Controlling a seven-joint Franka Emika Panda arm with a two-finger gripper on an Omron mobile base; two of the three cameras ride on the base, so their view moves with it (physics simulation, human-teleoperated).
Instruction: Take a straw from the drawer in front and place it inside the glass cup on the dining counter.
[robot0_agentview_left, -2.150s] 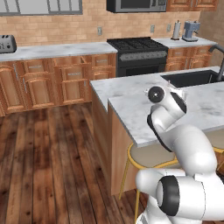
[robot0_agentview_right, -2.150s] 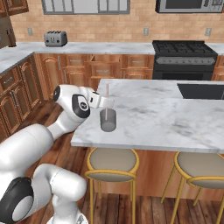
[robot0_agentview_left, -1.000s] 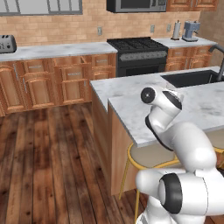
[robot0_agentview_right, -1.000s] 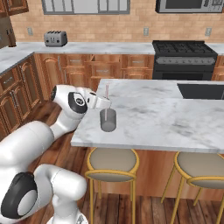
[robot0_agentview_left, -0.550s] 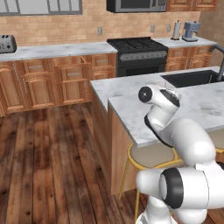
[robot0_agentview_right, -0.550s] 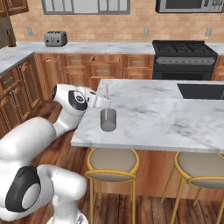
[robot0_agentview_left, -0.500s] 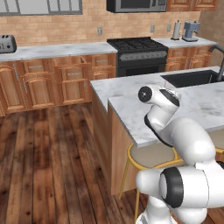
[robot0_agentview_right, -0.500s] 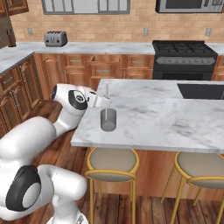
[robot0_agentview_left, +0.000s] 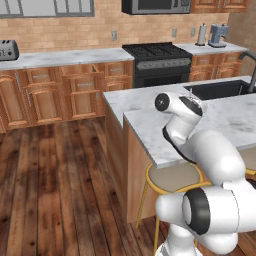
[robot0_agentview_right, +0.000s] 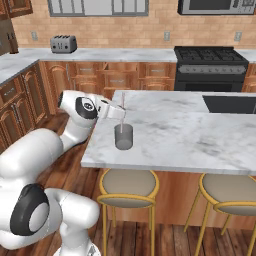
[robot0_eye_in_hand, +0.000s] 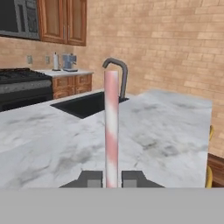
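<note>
My gripper (robot0_eye_in_hand: 111, 178) is pinching the straw (robot0_eye_in_hand: 111, 127) near its middle, long axis upright. From the right base, the straw stands over the glass cup (robot0_agentview_right: 123, 137) on the dining counter (robot0_agentview_right: 200, 135), cup directly below

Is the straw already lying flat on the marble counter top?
No, the straw stands upright, pinched between the gripper fingertips above the dining counter.
</note>
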